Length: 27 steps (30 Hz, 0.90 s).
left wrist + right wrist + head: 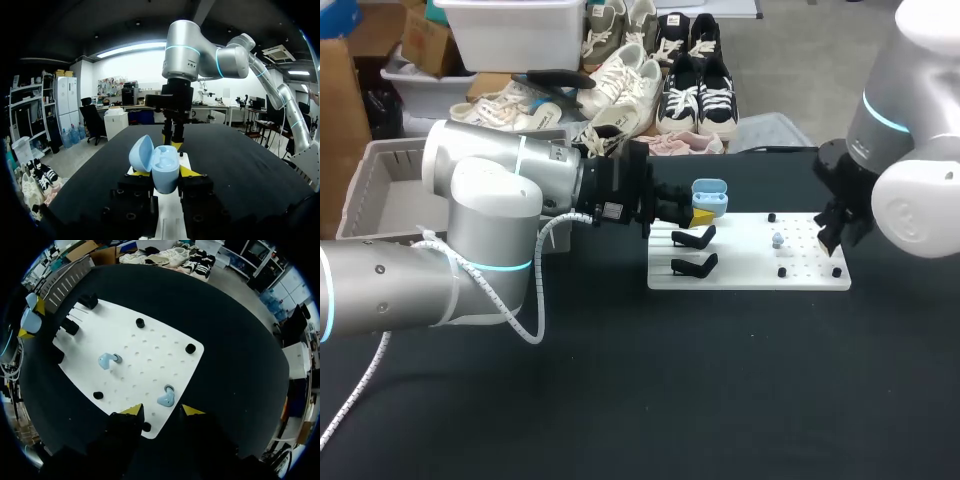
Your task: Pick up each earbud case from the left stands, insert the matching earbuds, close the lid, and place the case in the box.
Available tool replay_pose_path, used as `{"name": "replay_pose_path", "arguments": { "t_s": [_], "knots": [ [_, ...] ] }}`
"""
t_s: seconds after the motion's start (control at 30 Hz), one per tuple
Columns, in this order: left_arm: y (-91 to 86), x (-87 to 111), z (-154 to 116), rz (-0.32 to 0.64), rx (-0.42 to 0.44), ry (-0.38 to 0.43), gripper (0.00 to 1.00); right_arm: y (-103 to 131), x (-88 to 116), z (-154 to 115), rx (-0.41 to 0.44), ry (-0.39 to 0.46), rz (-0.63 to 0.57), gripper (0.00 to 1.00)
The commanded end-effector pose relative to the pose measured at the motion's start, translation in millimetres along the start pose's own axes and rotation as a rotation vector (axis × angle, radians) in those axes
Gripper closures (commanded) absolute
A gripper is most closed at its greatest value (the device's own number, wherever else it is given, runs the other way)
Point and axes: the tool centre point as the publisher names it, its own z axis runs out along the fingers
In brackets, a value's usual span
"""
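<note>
My left gripper is shut on a light blue earbud case, lid open, held above the left end of the white board. In the left wrist view the case sits between the yellow tips of this gripper, its hollows facing up. A light blue earbud stands on a peg just ahead of my right gripper, whose fingers are open on either side without touching it. Another earbud stands on a peg at mid-board. My right gripper hangs over the board's right end.
Two empty black stands sit on the board's left part. Small black pegs dot the board. A grey slatted box stands at the table's back left, behind my left arm.
</note>
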Motion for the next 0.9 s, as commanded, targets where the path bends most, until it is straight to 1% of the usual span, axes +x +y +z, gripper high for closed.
{"name": "replay_pose_path", "arguments": {
  "t_s": [0.03, 0.17, 0.43, 0.6, 0.9],
  "knots": [
    [0.4, 0.6, 0.3, 0.001, -0.001, -0.002, 1.0, -0.1, -3.5, 1.6, 0.005, 0.001, 0.005, 0.56],
    [0.4, 0.6, 0.3, 0.001, -0.001, -0.002, 1.0, -2.6, -5.9, 1.0, 0.007, -0.001, 0.008, 0.55],
    [0.4, 0.6, 0.3, 0.001, -0.001, -0.002, 1.0, -3.9, -7.2, 0.2, 0.01, -0.001, 0.017, 0.56],
    [0.4, 0.6, 0.3, 0.001, -0.001, -0.002, 1.0, -2.4, -7.7, 0.0, 0.011, 0.004, 0.021, 0.61],
    [0.4, 0.6, 0.3, 0.001, -0.001, -0.002, 1.0, -1.4, -8.1, -1.7, 0.018, 0.01, 0.03, 0.64]
  ]
}}
